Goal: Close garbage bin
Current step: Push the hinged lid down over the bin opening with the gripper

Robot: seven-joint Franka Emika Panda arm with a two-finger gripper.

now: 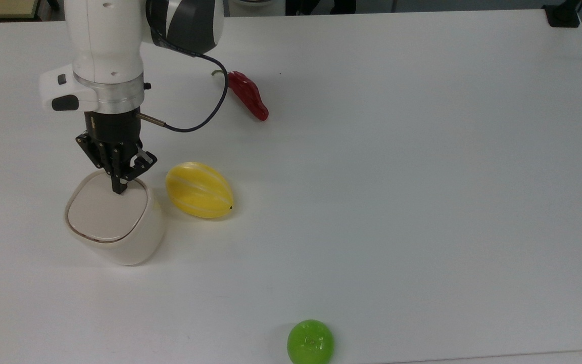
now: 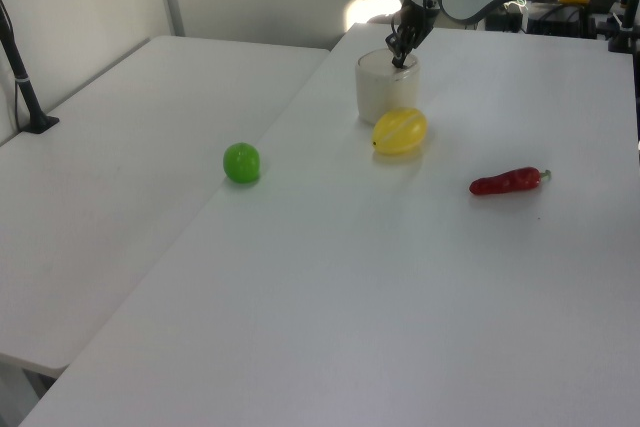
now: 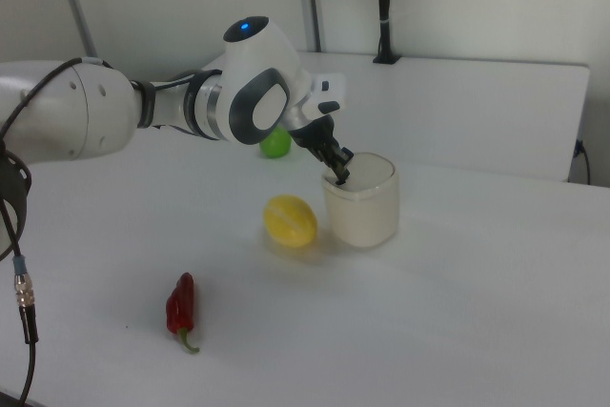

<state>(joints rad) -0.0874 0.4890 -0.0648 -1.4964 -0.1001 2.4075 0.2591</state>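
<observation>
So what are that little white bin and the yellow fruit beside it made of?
The bin looks like smooth cream plastic: rounded walls with a soft sheen and a flat, duller beige lid. The yellow fruit seems to be a glossy plastic toy, judging by its bright highlights and even pale stripes. Neither can be confirmed by sight alone.

The garbage bin (image 1: 119, 230) is cream-white with a beige lid; the melon (image 1: 199, 190) is yellow with pale stripes; the chili (image 1: 248, 94) is glossy red; the ball (image 1: 310, 342) is bright green; the counter (image 1: 397, 177) is white; the hand (image 1: 118, 191) is black.
</observation>
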